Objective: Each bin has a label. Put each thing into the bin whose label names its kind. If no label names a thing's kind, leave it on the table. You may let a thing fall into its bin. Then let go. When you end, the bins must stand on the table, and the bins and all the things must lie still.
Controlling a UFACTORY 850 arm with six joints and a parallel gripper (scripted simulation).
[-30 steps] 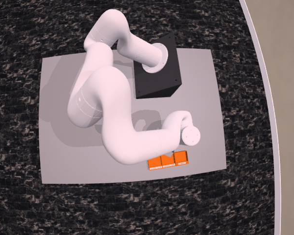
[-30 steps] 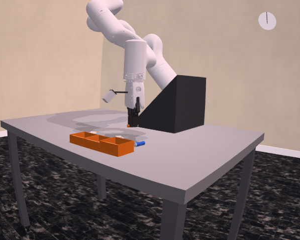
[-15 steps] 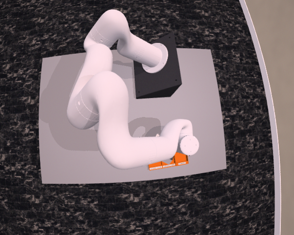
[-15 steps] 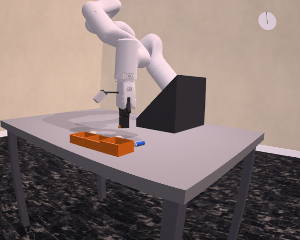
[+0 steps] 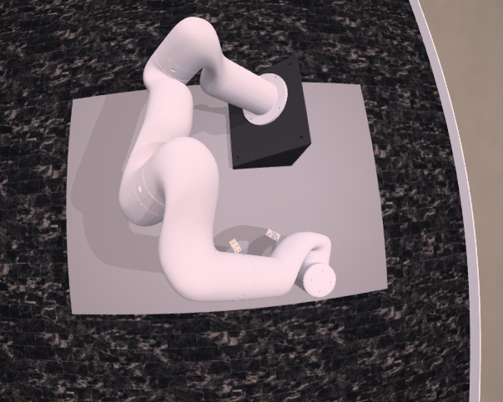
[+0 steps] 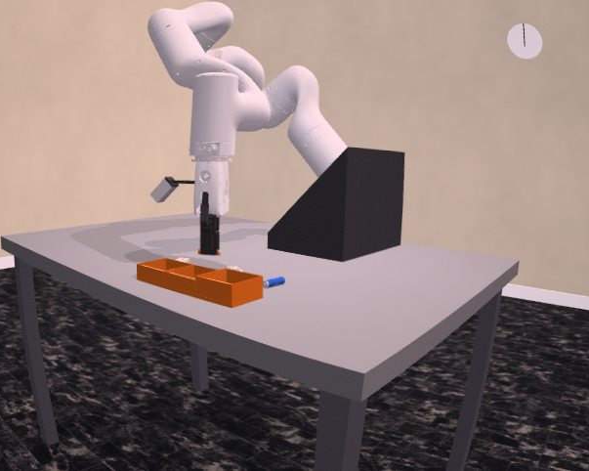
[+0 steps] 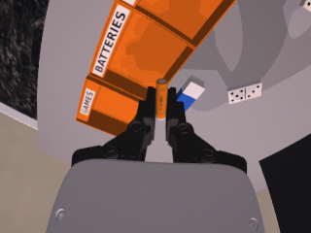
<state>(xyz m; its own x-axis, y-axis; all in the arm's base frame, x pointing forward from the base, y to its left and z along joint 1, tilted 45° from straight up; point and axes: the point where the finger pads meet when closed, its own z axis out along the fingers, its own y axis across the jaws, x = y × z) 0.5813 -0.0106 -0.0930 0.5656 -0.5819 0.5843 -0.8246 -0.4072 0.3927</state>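
Note:
My gripper (image 6: 209, 251) (image 7: 161, 99) is shut on an orange battery (image 7: 161, 92), held above the table by the bins' inner side. The BATTERIES bin (image 6: 180, 283) (image 7: 141, 53) is the middle one of three joined orange bins. The GAMES bin (image 6: 246, 292) (image 7: 114, 108) is at one end; the third bin (image 6: 149, 274) (image 7: 180, 16) has its label mostly cut off. A blue battery (image 6: 274, 281) lies beside the GAMES end. A blue and white eraser (image 7: 194, 90) lies beside the bins, partly behind a finger. Two dominoes (image 5: 234, 245) (image 5: 272, 234) lie flat; one domino (image 7: 245, 93) is right of the eraser.
The black arm base (image 5: 269, 129) (image 6: 370, 202) stands at the back of the grey table (image 5: 286, 194) (image 6: 385, 304). The arm hides nearly all of the bins in the top view. The bins stand near the table's front edge.

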